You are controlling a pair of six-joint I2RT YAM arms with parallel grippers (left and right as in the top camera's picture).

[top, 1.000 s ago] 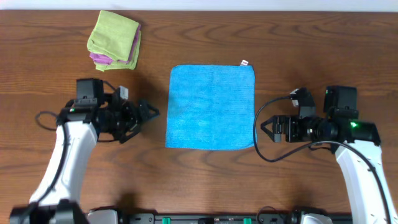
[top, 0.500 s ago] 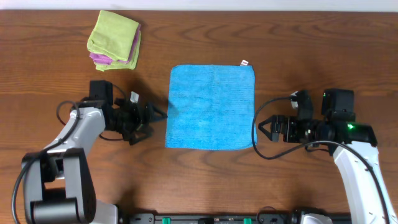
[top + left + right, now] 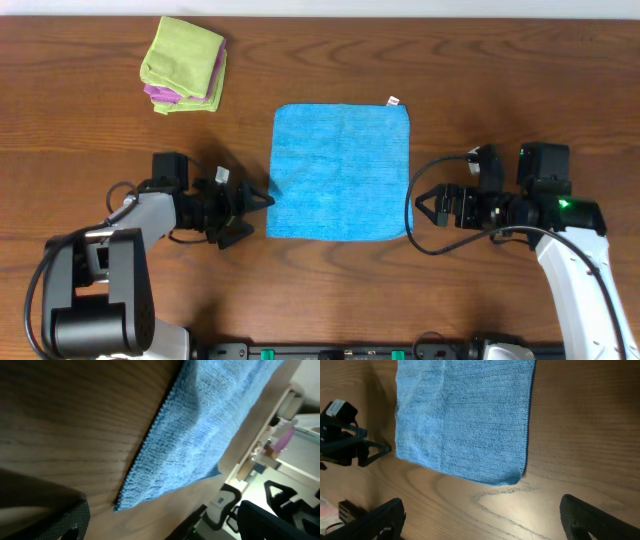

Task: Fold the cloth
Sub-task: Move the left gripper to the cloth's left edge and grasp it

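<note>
At the lower-left corner of the bright sky-blue square terry cloth, the left gripper gapes wide, empty, with one tip just beside the edge. The right gripper, equally spread and empty, sits just off the right edge. The cloth lies flat, with brown wooden table on every side.

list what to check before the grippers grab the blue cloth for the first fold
1. Cloth lies flat and unfolded: ok.
2. Left gripper open, beside the cloth's left edge: ok.
3. Right gripper open, beside the cloth's right edge: ok.
4. Left gripper clear of the fabric: cannot tell, its tip meets the edge in the overhead view.
5. Lime-green folded cloth far from the fold path: ok.
</note>
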